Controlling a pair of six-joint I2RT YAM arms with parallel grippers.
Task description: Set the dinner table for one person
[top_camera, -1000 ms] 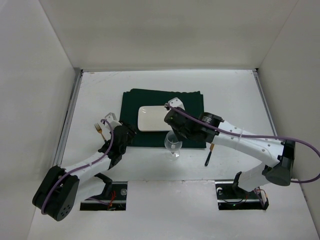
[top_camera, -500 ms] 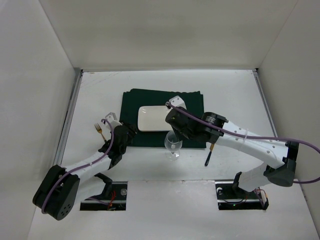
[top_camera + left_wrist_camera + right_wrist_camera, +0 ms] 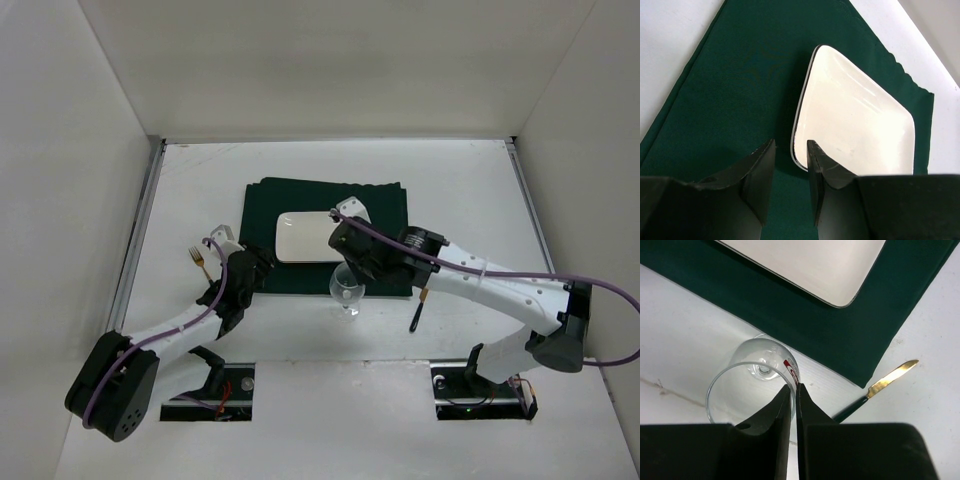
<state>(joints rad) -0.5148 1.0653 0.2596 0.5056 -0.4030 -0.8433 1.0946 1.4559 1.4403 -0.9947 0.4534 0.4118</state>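
Note:
A clear wine glass stands on the white dinner table just in front of the dark green placemat. My right gripper is shut on the glass rim; one finger is inside the bowl and one outside, midpoint. A white rectangular plate lies on the placemat. My left gripper hovers over the placemat's near left corner, jaws a little apart and empty, pointing at the plate's corner.
A gold fork lies on the table left of the placemat. A knife with a dark handle and gold blade lies right of the glass; it also shows in the right wrist view. Metal rails line the table's sides.
The right arm has shifted very slightly with the glass rim still in its jaws. The left arm has not moved.

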